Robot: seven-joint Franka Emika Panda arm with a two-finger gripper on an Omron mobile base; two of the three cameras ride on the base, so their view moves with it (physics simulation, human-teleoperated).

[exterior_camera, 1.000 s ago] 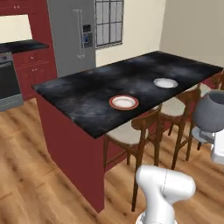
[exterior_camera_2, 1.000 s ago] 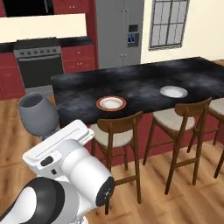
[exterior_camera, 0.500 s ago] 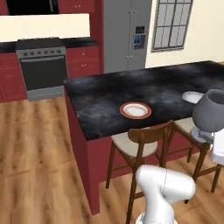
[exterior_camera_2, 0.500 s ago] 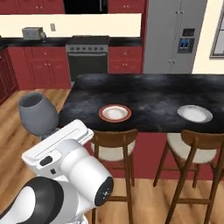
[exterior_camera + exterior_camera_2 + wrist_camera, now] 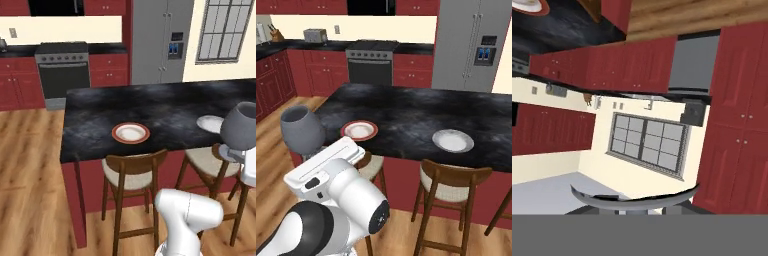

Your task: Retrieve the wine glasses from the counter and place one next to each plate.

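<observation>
Carrying a wine glass (image 5: 241, 127) upright near the island's chair side, foot apparently pinched in the gripper, finger gap hidden, so grip uncertain. Needs level travel over the chair backs, then gentle setting just beside the orange-rimmed plate (image 5: 130, 133), not touching.

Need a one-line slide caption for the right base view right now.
Robot carries a wine glass toward the island, where an orange-rimmed plate and a white plate wait.

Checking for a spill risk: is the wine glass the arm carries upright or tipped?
Upright. The wine glass stands with its open rim on top and its bowl above the hand; the left base view shows its foot below the bowl.
</observation>
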